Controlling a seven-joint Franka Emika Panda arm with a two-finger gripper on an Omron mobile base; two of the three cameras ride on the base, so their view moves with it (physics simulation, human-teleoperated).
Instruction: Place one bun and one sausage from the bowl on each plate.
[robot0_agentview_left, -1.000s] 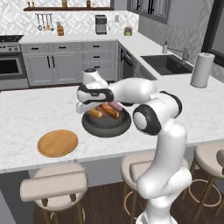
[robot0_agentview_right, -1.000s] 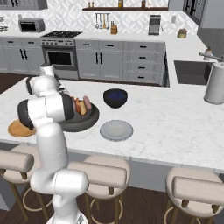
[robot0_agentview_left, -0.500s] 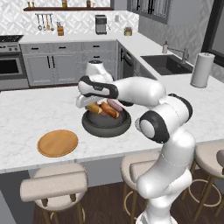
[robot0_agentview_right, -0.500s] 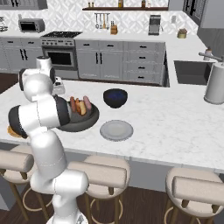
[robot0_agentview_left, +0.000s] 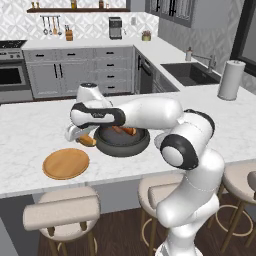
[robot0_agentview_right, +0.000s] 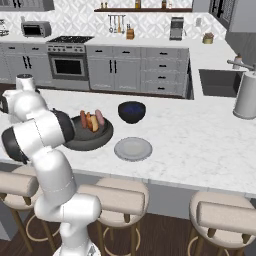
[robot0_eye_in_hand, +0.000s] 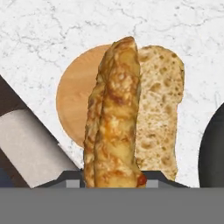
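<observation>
Left base view: gripper (robot0_agentview_left: 80, 137) clamped on a bun (robot0_agentview_left: 87, 141), held above the counter (robot0_agentview_left: 30, 125) between the dark bowl (robot0_agentview_left: 121, 142) and the wooden plate (robot0_agentview_left: 66, 163).
Right base view: bowl holds two sausages (robot0_agentview_right: 99, 117) and another bun (robot0_agentview_right: 92, 122); grey plate (robot0_agentview_right: 133, 149) lies just beside it, blue bowl (robot0_agentview_right: 131, 111) behind.
Hand view: bun rises between the fingertips, the wooden plate below it, a stool (robot0_eye_in_hand: 30, 151) at the left.

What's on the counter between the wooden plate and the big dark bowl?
In the left base view, bare marble; above it hangs the gripper, shut on a bun, between the wooden plate and the dark bowl.
</observation>
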